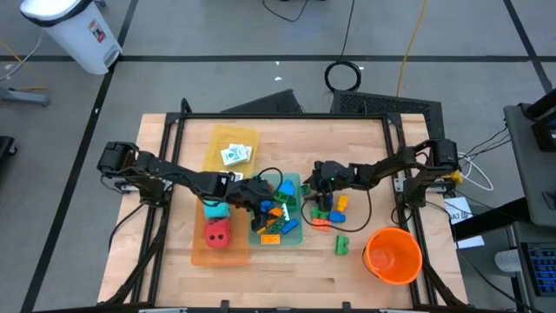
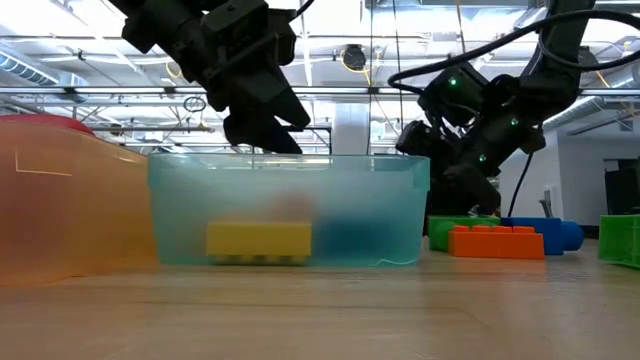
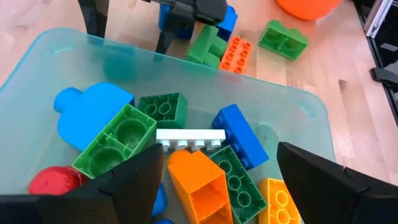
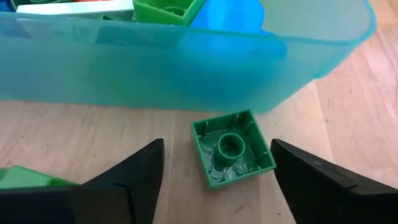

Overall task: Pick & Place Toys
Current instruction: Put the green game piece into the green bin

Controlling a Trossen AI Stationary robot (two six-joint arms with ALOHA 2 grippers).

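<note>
My left gripper (image 3: 217, 180) is open and empty above the teal tray (image 1: 291, 233). The tray holds several bricks: green (image 3: 118, 140), blue (image 3: 242, 134), orange (image 3: 199, 186), a white one (image 3: 189, 135). My right gripper (image 4: 217, 180) is open, low over the table just right of that tray. Its fingers stand on either side of a small green brick (image 4: 231, 149) that lies hollow side up on the wood and touch nothing. More loose bricks (image 1: 332, 209) lie right of the tray. A red die (image 1: 217, 232) and a teal die (image 1: 215, 209) sit in the orange tray (image 1: 201, 254).
A yellow tray (image 1: 217, 139) with white cards (image 1: 234, 155) stands at the far left of the table. The orange bucket (image 1: 393, 254) stands at the near right, a green brick (image 1: 341, 245) beside it. In the low view orange (image 2: 495, 240) and blue (image 2: 548, 235) bricks lie right of the teal tray.
</note>
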